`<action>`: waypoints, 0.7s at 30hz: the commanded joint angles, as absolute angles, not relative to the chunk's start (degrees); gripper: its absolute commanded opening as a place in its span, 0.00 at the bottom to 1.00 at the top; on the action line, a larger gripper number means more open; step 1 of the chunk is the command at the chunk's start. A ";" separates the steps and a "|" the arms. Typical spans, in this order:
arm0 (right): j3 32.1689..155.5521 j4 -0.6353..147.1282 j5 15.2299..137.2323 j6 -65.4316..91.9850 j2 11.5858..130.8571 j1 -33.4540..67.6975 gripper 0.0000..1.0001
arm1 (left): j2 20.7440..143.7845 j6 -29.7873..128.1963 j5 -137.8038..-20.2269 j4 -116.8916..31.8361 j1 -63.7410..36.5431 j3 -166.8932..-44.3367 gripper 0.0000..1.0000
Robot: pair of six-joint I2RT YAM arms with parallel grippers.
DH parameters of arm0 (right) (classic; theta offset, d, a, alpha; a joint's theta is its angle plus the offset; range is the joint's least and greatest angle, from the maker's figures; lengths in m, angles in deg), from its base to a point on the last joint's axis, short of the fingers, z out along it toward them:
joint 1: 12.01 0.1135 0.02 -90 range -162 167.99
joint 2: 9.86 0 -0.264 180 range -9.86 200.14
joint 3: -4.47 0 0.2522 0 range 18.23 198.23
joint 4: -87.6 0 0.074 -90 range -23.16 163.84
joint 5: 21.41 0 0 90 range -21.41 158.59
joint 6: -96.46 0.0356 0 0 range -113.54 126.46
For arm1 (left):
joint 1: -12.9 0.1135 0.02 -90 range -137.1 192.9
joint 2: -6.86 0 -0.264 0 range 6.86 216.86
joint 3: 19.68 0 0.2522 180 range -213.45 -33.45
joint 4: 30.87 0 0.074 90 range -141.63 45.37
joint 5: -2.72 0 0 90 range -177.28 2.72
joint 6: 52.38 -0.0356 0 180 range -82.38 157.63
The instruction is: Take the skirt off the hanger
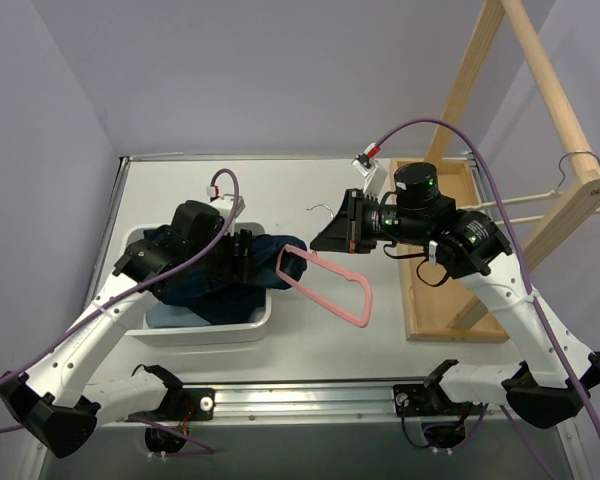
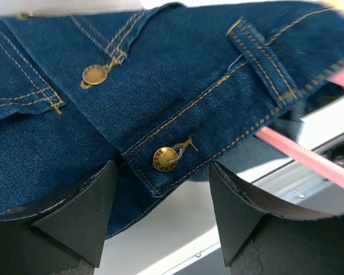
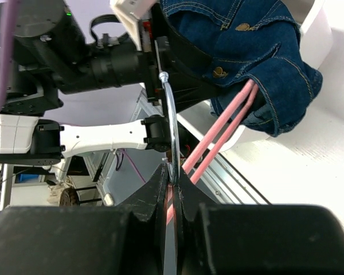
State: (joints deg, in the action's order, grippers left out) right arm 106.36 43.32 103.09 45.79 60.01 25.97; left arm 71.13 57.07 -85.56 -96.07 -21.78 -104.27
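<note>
Right pincer (image 3: 173, 175) pressed together on silver wire hook (image 3: 172, 114) of pink plastic hanger (image 3: 218, 134). Hanger's far end inside dark blue denim skirt (image 2: 178, 74). Left pincer (image 2: 163, 172) spread, skirt edge just ahead between fingers, over white plastic tub (image 1: 212, 326). Best: left clamps denim firmly, right draws hanger straight back. Brass buttons (image 2: 165, 158) embossed, lettering unreadable.

The skirt (image 2: 178, 74) in the white bin (image 1: 210, 325) is dark indigo denim, seamed in golden-tan double stitching, with round brass-coloured buttons (image 2: 165, 158). Sticking out past the bin's right side, the hanger (image 1: 325, 280) is bubblegum pink with a silvery hook (image 3: 172, 126). Further right of the bin is a pale honey-coloured wooden rack (image 1: 540, 100). The arms (image 1: 90, 340) either side of the bin are white with black joints, trailing purple cables (image 1: 234, 195). The table (image 1: 310, 180) beyond the bin is off-white.
</note>
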 commanded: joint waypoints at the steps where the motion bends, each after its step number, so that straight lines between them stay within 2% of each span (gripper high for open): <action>1: 108.31 46.86 103.31 47.07 58.26 26.49 0.00 | 72.60 55.20 -90.79 -96.84 -22.61 -103.41 0.73; 6: 108.49 47.56 103.40 47.94 57.99 26.49 0.00 | 74.36 55.38 -90.18 -94.38 -23.22 -102.35 0.73; 9: 108.66 47.83 103.48 48.21 57.91 26.49 0.00 | 75.15 55.47 -90.00 -93.24 -23.40 -102.00 0.68; 10: 108.58 47.83 103.40 48.30 57.90 26.49 0.00 | 75.32 55.38 -90.00 -93.15 -23.40 -101.91 0.62; 11: 108.66 47.65 103.22 48.21 57.82 26.58 0.00 | 75.76 55.47 -90.18 -93.23 -23.40 -102.17 0.39; 14: 108.67 47.04 102.96 48.21 57.55 26.58 0.00 | 76.29 55.99 -91.75 -94.02 -23.31 -102.61 0.03; 21: 108.49 43.18 103.83 47.42 56.06 27.10 0.00 | 75.15 57.40 -96.76 -97.18 -21.47 -104.37 0.02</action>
State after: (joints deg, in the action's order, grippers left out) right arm 106.47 43.56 102.85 47.61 58.50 26.21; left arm 76.09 56.72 -92.56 -95.50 -22.74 -102.26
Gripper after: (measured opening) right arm 0.009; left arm 0.032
